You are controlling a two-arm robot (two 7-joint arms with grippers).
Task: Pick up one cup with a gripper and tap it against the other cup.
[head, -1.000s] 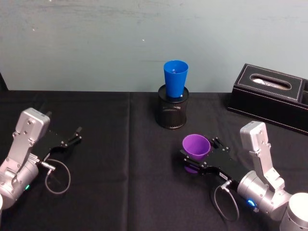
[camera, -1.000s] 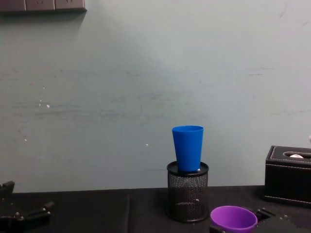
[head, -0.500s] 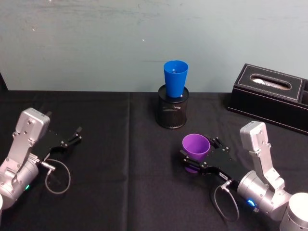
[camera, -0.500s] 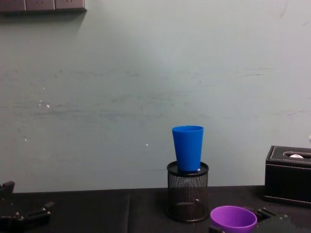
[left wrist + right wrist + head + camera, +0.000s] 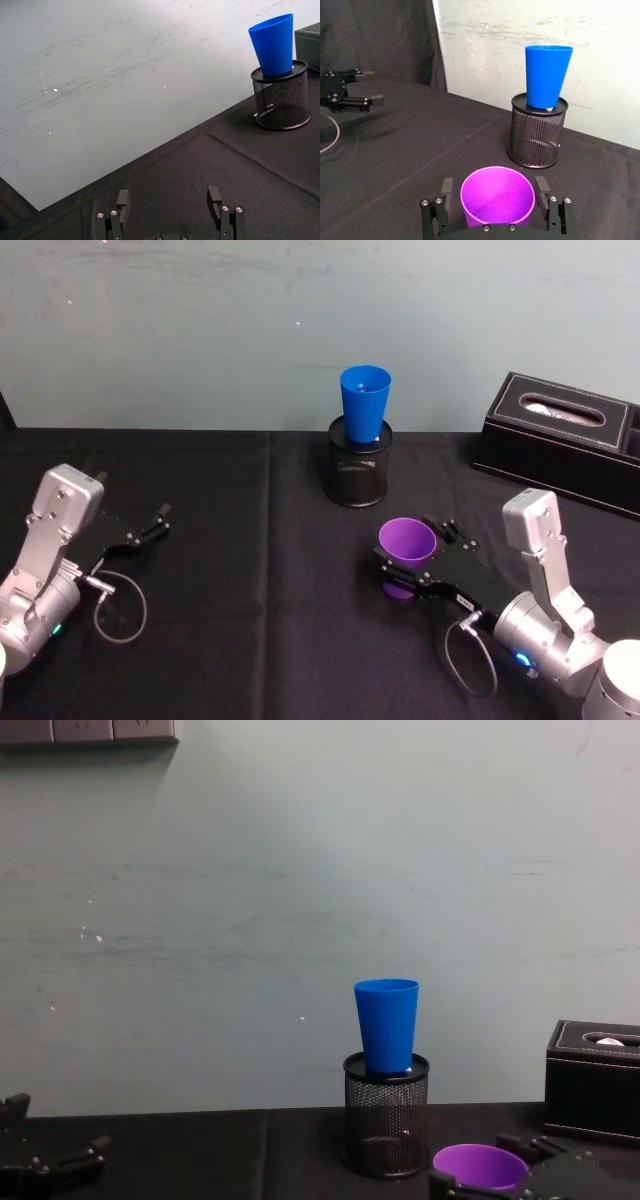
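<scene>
The purple cup (image 5: 407, 541) stands upright on the black tablecloth at front right, its wide rim facing up. My right gripper (image 5: 408, 546) is open and straddles it, one finger on each side of the cup (image 5: 497, 197); its fingers (image 5: 446, 193) stand close beside the rim. The blue cup (image 5: 365, 403) sits upright on the flat, closed top of a black wire-mesh holder (image 5: 358, 472) behind it, apart from the purple cup. From the chest, the blue cup (image 5: 386, 1025) rises above the purple cup (image 5: 480, 1165). My left gripper (image 5: 158, 520) rests open at far left, holding nothing.
A black tissue box (image 5: 560, 440) stands at the back right, near my right arm. A pale green wall (image 5: 300, 900) closes off the back of the table. Bare black cloth (image 5: 250, 570) lies between the two arms.
My right gripper has shifted and tilted up slightly around the purple cup, so more of it shows in the chest view. Both cups and the left arm stay put.
</scene>
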